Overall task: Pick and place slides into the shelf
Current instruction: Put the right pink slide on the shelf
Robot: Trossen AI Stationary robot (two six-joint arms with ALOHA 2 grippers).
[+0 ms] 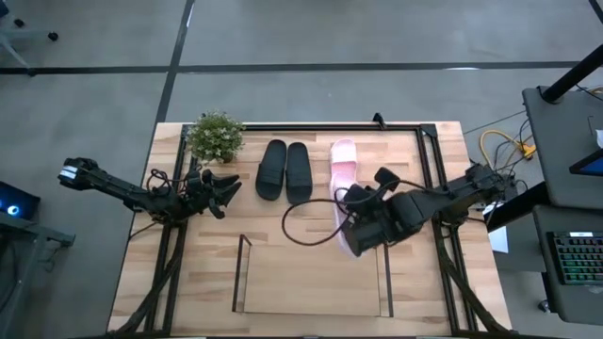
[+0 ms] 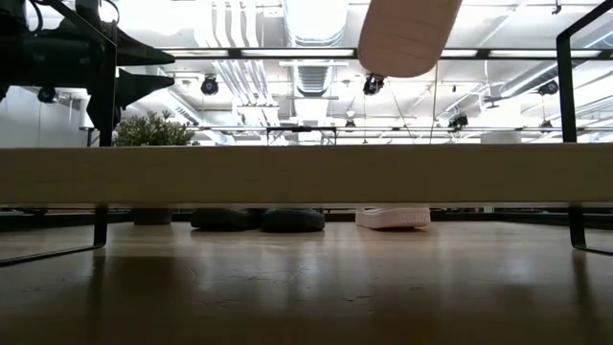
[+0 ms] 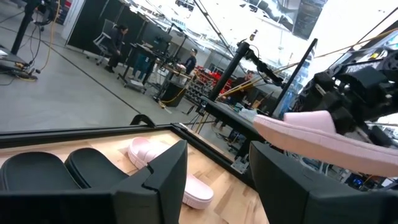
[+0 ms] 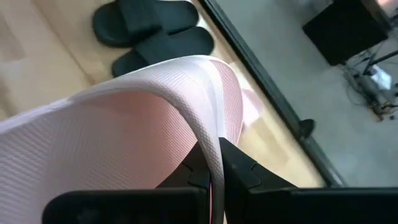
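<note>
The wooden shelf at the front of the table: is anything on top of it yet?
The shelf looks bare in the high view; no slide lies on it. The right gripper holds a pink slide in the air above its right end. That gripper hides a small patch of board.

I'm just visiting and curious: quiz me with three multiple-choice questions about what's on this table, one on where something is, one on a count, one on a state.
1. Where is the potted plant?
A. at the table's far left corner
B. on the shelf
C. beside the right arm

2. How many slides lie on the table?
A. one
B. three
C. five

3. What is the right gripper doing?
A. hanging open
B. resting on the plant
C. holding a pink slide in the air

Answers:
1 A, the plant stands left of the black slides.
2 B, two black and one pink lie there.
3 C, its fingers are shut on the slide's edge above the shelf.
</note>
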